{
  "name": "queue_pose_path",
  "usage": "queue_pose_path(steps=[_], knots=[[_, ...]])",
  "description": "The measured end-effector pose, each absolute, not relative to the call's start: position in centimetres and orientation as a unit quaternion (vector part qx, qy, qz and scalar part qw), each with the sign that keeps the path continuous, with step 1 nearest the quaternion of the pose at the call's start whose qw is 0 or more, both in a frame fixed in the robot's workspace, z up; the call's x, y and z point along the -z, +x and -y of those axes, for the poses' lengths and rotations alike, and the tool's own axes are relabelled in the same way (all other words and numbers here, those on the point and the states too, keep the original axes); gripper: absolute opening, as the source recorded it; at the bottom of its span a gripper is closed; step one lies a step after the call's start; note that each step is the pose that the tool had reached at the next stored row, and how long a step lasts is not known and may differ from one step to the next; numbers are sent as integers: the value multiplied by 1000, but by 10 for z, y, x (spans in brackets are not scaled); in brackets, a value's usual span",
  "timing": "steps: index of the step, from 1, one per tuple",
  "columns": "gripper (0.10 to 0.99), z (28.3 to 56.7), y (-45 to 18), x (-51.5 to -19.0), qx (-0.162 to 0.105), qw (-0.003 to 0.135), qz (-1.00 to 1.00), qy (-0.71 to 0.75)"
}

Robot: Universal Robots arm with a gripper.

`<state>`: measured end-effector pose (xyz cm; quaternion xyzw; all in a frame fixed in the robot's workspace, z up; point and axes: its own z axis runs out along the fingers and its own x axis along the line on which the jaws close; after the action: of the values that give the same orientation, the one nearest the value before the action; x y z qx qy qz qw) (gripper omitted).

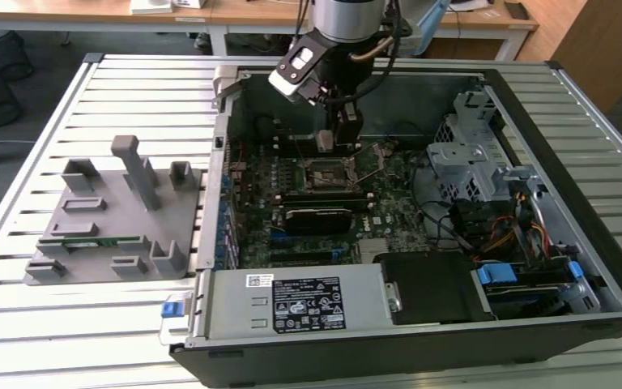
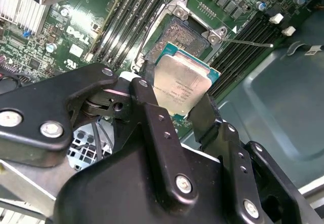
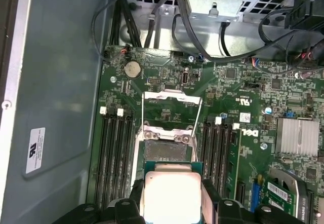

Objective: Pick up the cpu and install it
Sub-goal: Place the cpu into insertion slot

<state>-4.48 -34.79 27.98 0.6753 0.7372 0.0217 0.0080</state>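
Down inside the computer case (image 1: 419, 356) with the gripper (image 2: 174, 101), clenched tight on the cpu (image 2: 183, 77) by two opposite edges. Holding it metal top up, close over the open socket (image 3: 167, 148) on the motherboard (image 3: 238, 82), partly overlapping it. Not seated yet. Flanked there by memory slots (image 3: 114, 153) on both sides.

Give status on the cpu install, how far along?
Pickup looks done: the pincer is shut on the cpu. In hand: it hangs partly over the open socket, hold-down frame flipped up. Left: it is not yet seated.
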Motion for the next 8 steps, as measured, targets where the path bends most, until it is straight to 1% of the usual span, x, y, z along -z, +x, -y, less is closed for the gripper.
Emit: queue_pose_path(steps=[8], knots=[[533,346,-44,-270,-21,7,-737,675]])
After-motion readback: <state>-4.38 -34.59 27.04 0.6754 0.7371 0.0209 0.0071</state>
